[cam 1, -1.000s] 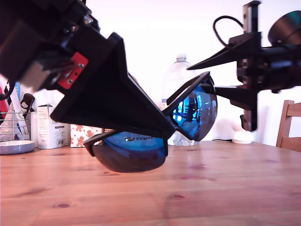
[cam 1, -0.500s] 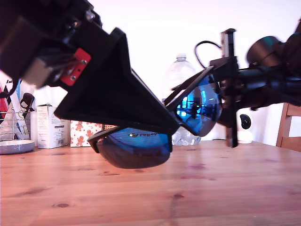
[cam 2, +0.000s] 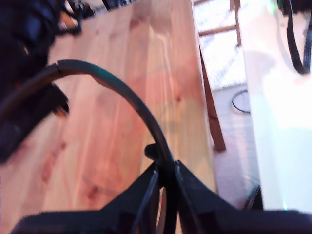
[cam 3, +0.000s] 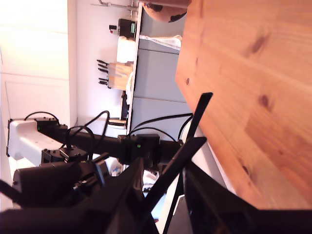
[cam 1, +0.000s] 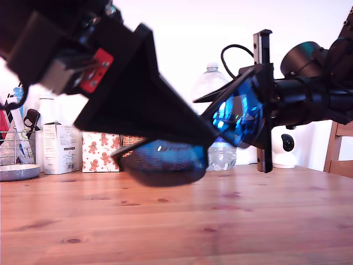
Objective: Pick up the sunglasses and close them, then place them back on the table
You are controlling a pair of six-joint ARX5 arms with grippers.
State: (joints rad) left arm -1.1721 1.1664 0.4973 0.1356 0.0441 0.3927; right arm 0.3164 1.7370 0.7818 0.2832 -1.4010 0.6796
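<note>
Up close, the first gripper (cam 1: 205, 139) has its jaws nearly shut, clamped on the curved frame of the sunglasses (cam 1: 236, 115); the first wrist view shows the frame pinched tight between them. The sunglasses hang in the air above the table (cam 1: 220, 221), blue lenses tilted. Just behind, from the exterior view's right, the second gripper (cam 1: 261, 102) is narrowly closed on a thin straight temple arm. Further back stand a water bottle (cam 1: 212, 83) and a wooden chair (cam 1: 342, 149).
</note>
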